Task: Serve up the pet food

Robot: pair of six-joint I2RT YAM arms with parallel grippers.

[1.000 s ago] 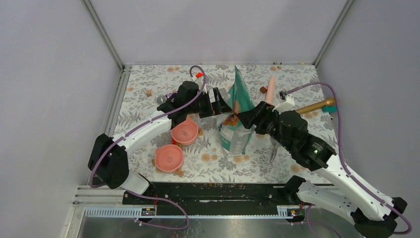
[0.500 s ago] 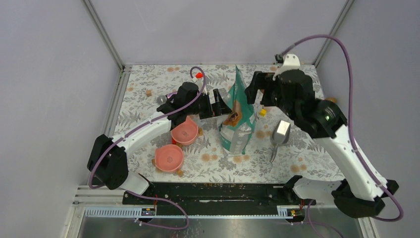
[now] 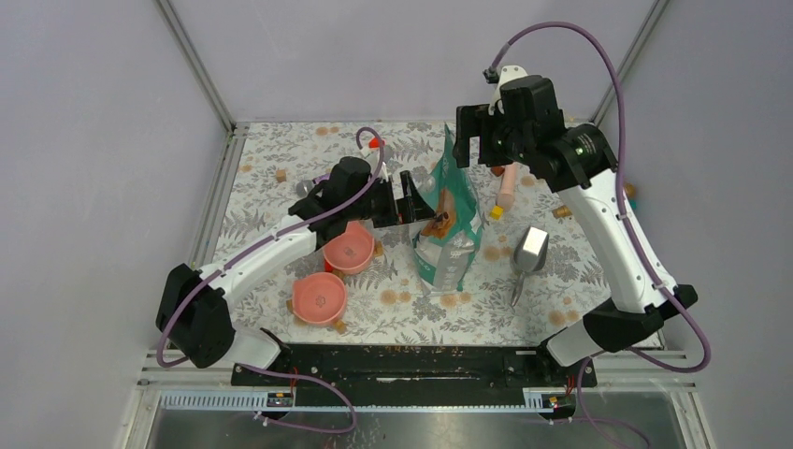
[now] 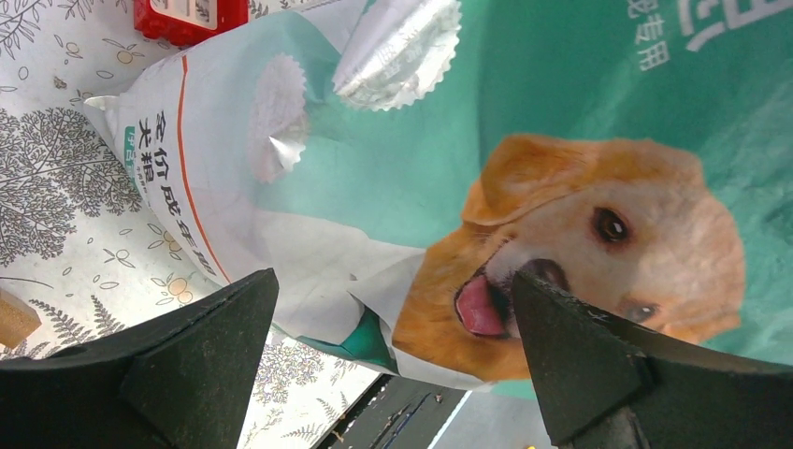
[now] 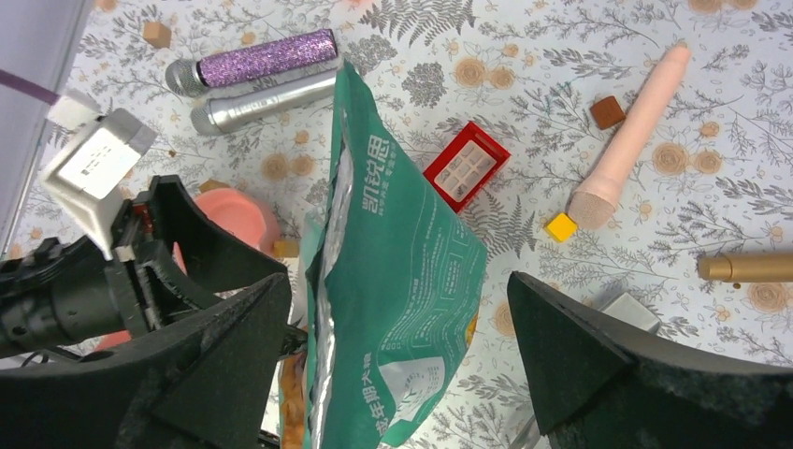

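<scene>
Teal dog-print pouch (image 4: 524, 140) before splayed gripper (image 4: 393, 279)

Teal-green pet food pouch (image 3: 456, 187) — upright, top closed, mid-table

Floral tbl (image 3: 580, 281) — pouch (image 3: 451, 245), 2 pink bowls (image 3: 319, 297), scoop (image 3: 530, 251), mics (image 5: 252, 61) on it.

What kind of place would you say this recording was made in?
Probably a lab robot cell: plain panel walls on aluminium posts enclose a floral-clothed table, with a left arm and right arm bolted to a rail.
</scene>
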